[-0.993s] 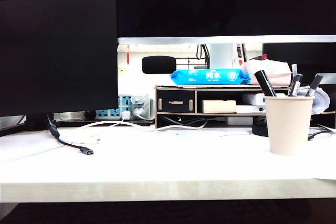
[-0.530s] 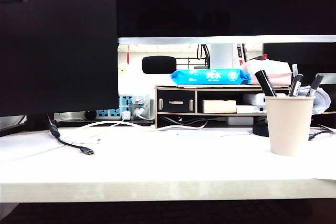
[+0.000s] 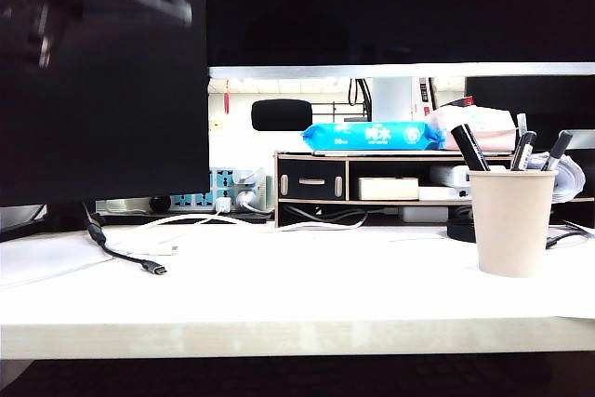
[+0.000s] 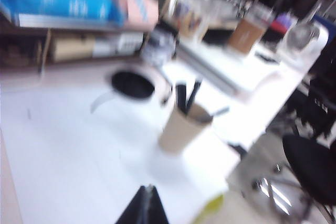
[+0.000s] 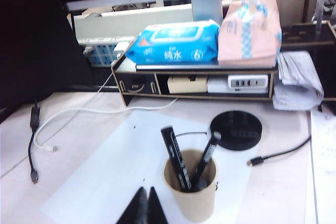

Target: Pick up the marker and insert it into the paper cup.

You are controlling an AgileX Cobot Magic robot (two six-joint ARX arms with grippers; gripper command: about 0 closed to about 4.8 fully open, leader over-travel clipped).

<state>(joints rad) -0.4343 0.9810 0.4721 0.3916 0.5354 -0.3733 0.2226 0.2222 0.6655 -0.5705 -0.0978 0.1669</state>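
Since the marker (image 5: 176, 157) already stands in the paper cup (image 5: 191, 199), leaning on the rim with its top well above it, the insert step looks done and both arms seem to be moving down. Right gripper (image 5: 144, 206) hangs above the table (image 5: 79, 145), near the cup, fingers pressed together, holding nothing. Left gripper (image 4: 144, 208) shows as a dark closed-looking tip, also empty, but that view is blurred. Exterior view: cup (image 3: 511, 220) near the table's right edge, marker (image 3: 469, 147) sticking out beside two shorter pens (image 3: 523, 149). Farther back, a black round pad (image 5: 235, 129), then a shelf (image 5: 194, 77) with blue wipes (image 5: 176, 40). Next move, my guess: just park the arms clear of the cup.
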